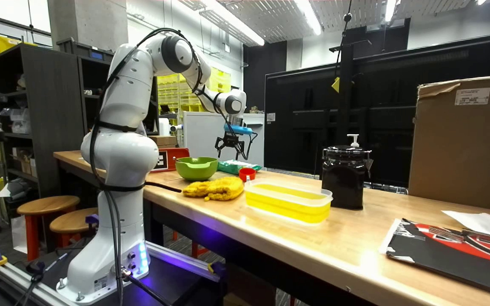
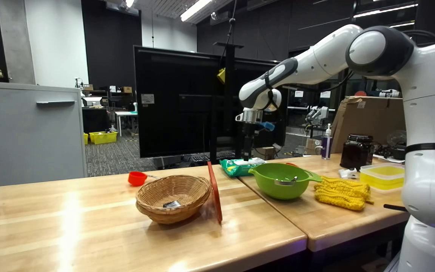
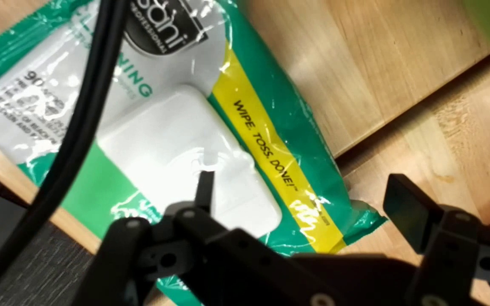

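Pale wood worktop (image 2: 100, 234) stretches through both exterior views, and there, flat near its edge and right by the seam (image 3: 398, 123), lies the green-and-white wipes packet (image 3: 247, 122), its white flap lid (image 3: 181, 157) facing up. Just overhead hangs the gripper (image 3: 306, 202), fingers spread wide, one over the lid, the other out beyond the packet's side in the wrist view! Close by sits the green bowl (image 2: 278, 192), then comes the yellow knitted cloth (image 2: 342, 192), and further along, a yellow-and-clear tub (image 1: 287, 209) with a dark jar (image 1: 343, 182) beside it. Over on the bowl's other side, a thin red board (image 2: 215, 192) stands on edge beside a wicker basket (image 2: 174, 216), and a red scoop (image 2: 137, 178) lies just behind that.
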You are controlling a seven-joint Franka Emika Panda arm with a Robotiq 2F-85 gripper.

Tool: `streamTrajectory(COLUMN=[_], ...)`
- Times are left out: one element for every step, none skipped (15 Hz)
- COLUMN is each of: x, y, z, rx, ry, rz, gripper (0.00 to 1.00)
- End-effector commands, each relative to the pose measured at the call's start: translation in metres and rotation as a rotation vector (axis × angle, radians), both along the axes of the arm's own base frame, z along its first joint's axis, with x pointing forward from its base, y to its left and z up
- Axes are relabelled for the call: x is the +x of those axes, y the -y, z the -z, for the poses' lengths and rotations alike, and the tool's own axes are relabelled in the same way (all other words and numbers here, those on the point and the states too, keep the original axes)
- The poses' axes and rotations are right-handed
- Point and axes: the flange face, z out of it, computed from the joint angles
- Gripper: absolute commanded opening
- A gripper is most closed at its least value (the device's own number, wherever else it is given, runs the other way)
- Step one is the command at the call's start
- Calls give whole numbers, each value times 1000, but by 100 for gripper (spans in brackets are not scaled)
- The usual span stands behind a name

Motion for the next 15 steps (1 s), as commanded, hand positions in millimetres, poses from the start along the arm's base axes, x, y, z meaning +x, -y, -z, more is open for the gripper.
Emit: streamTrajectory(x=[-5, -5, -5, -5, -6, -7, -8, -10, -12, -14, -17, -20, -24, -27, -32], y=[-5, -6, -7, -8, -12, -15, -18, -22, -27, -31, -35, -41, -46, -51, -57], z=[-24, -29, -32, -36, -43, -48, -53, -59, -64, -69, -75, -80, -86, -91, -97], rx=[-39, -46, -52, -59, -66, -75, -83, -91, -101, -109, -118, -125, -134, -141, -150], ry=[5, 8, 9, 12, 19, 24, 33, 44, 53, 61, 70, 80, 89, 96, 108], rz=[-1, -4, -7, -7, -11, -14, -20, -25, -31, -36, -41, -44, -50, -53, -55], gripper=[100, 100, 100, 100, 100, 100, 100, 100, 100, 100, 100, 100, 100, 100, 100])
